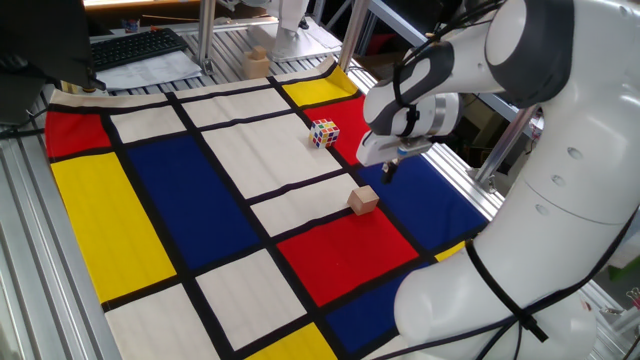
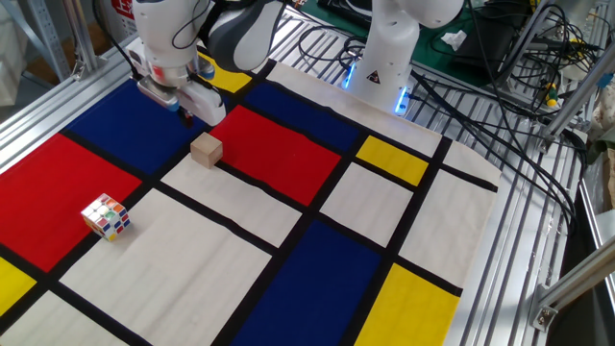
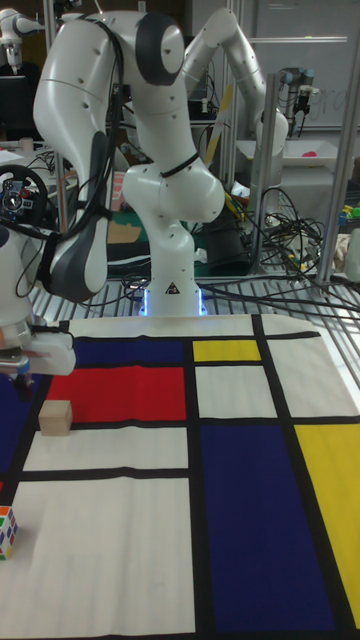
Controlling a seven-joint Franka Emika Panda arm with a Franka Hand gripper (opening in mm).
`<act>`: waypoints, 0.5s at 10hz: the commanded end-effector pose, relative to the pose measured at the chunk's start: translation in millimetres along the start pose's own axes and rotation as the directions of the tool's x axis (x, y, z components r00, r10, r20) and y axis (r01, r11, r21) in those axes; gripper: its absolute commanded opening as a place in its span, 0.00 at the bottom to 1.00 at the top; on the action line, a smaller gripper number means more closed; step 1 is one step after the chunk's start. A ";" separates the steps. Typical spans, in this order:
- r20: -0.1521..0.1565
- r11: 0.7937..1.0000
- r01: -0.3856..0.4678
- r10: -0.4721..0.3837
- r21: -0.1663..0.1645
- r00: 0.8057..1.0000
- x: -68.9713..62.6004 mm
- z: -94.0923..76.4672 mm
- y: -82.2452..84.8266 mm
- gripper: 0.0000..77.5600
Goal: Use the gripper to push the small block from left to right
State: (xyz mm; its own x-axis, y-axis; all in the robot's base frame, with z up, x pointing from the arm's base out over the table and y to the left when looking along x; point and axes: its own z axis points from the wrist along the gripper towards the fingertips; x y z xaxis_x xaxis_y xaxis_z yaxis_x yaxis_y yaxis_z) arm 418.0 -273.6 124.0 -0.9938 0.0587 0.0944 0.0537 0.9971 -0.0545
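In the other fixed view, a multicoloured puzzle cube (image 2: pixel 106 217) sits at the far left on the black seam at the edge of a cream panel of the patchwork cloth of red, blue, yellow and cream rectangles edged in black (image 2: pixel 288 279). To its right, well apart from it, the small plain light-tan wooden block (image 2: pixel 206 150) rests on a cream panel, right at the black seam bordering a red rectangle. Just beyond the block, over the blue panel, hangs the small black gripper tip under its white-grey housing (image 2: pixel 187 115), carried by the glossy white robot arm (image 2: pixel 240 24). The tip is near the block, with a gap between them. It holds nothing, and its fingers appear pressed together into a single tip, though how far apart they stand cannot be told for certain.

In the tall fixed view the block (image 3: pixel 56 417) lies below and right of the gripper (image 3: pixel 22 378), with the puzzle cube (image 3: pixel 7 531) at the lower left edge.
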 end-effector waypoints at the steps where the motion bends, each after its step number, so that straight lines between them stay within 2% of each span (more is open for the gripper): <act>1: -0.001 1.000 0.001 -0.001 0.005 1.000 -1.3 1.3 0.1 0.00; 5: 0.013 1.000 0.012 -0.012 -0.006 1.000 -1.7 -1.4 0.7 0.00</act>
State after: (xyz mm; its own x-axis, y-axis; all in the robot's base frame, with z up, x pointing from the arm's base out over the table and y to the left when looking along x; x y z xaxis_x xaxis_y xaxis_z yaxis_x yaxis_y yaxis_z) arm 419.1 -272.4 124.1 -0.9946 0.0563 0.0871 0.0524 0.9975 -0.0467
